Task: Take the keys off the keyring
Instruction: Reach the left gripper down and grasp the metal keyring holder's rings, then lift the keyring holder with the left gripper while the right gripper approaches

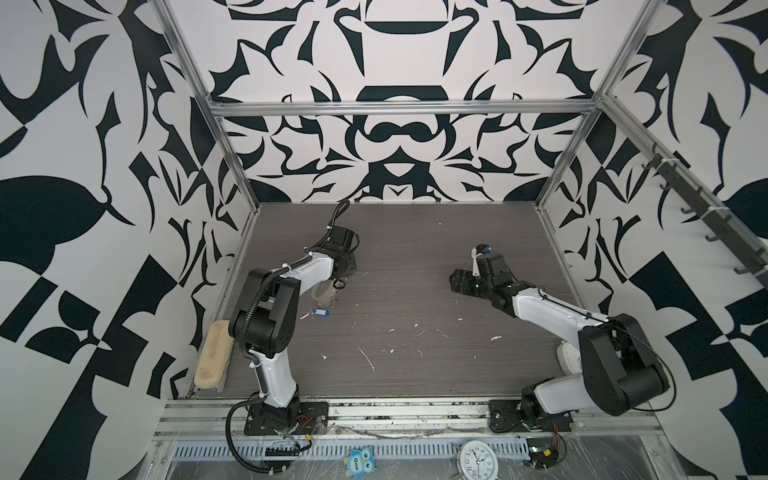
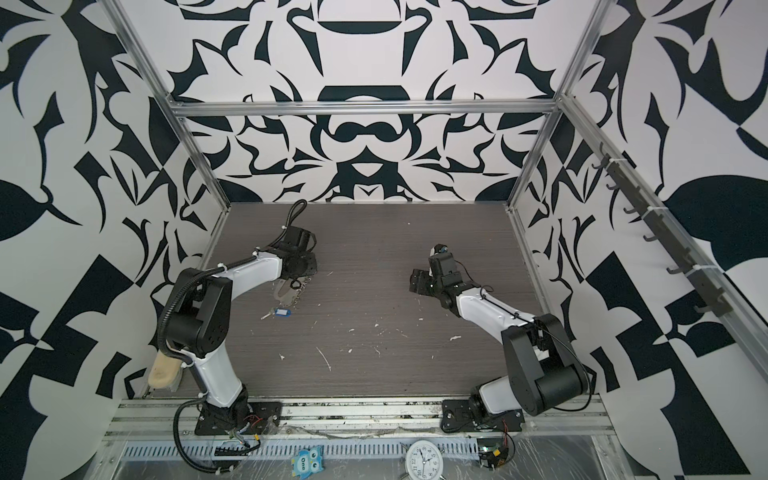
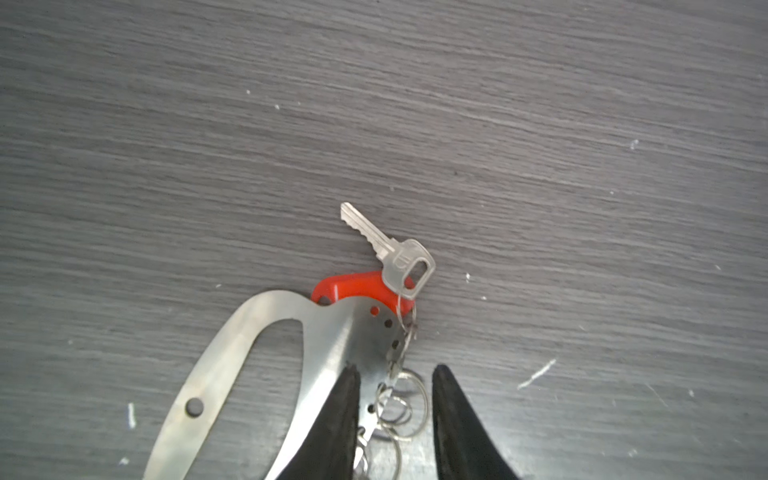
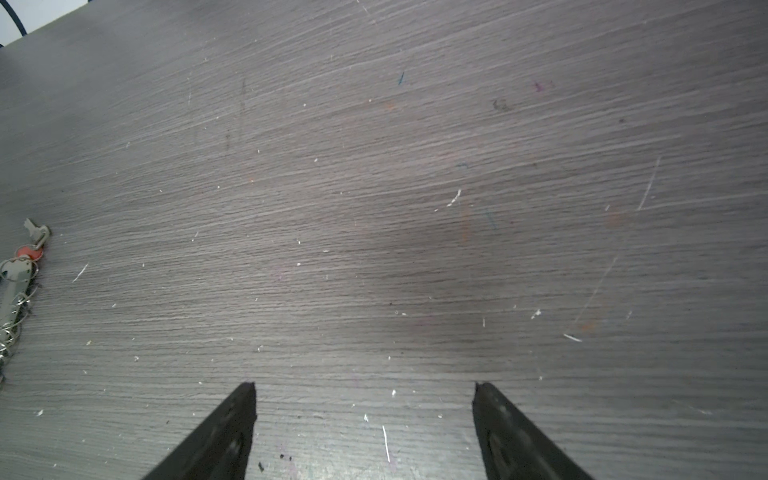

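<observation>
Straddling the ring-lined edge of the keyring (image 3: pixel 340 336) on the surface (image 3: pixel 540 166), the left fingers (image 3: pixel 338 419) stand apart, unclamped, with the red-tagged key (image 3: pixel 357 289) still attached, the blue-tagged key (image 1: pixel 321 312) also still attached and the right fingers (image 4: pixel 224 432) spread empty; the next move likely calls for pinning the plate.

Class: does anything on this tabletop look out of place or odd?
White flecks litter the dark tabletop like scraped debris. The red key tag lies partly tucked under the keyring, its key poking out.
</observation>
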{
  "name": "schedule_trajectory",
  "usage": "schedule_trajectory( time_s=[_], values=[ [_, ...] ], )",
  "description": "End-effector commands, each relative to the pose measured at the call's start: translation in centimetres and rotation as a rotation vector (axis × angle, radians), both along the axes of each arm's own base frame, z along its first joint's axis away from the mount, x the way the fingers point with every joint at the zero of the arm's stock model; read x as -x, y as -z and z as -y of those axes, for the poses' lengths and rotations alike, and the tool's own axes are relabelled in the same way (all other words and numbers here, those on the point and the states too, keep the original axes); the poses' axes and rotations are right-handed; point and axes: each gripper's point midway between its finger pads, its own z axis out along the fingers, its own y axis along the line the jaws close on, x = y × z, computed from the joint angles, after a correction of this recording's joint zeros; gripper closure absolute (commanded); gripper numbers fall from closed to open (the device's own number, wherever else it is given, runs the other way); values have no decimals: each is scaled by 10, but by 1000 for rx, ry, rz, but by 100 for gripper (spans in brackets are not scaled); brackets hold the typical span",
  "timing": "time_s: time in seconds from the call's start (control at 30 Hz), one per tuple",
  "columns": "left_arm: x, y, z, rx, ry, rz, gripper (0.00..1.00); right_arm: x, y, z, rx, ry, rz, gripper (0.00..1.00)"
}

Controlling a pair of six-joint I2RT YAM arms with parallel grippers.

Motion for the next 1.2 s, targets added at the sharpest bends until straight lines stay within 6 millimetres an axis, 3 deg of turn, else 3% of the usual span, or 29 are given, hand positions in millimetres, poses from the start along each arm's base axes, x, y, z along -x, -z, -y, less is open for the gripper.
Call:
schedule_trajectory(
  time_s=[0.0, 0.37, 0.7, 0.93, 1.17],
  values=[
    [1, 5, -3, -58, 4, -27, 71, -13, -18, -6, -8, -11, 53, 16],
    [-5, 15, 1, -80, 19, -35, 77, -12, -24, -5, -8, -8, 65, 16],
    [-7, 21, -1, -106, 21, -41, 91, -12, -30, -4, -10, -2, 80, 16],
    [-4, 7, 5, -117, 42, -4, 100, -10, -32, -4, -22, 2, 80, 16],
    [4, -21, 25, -117, 98, 57, 100, -8, -34, -6, -47, -2, 82, 16]
  ],
)
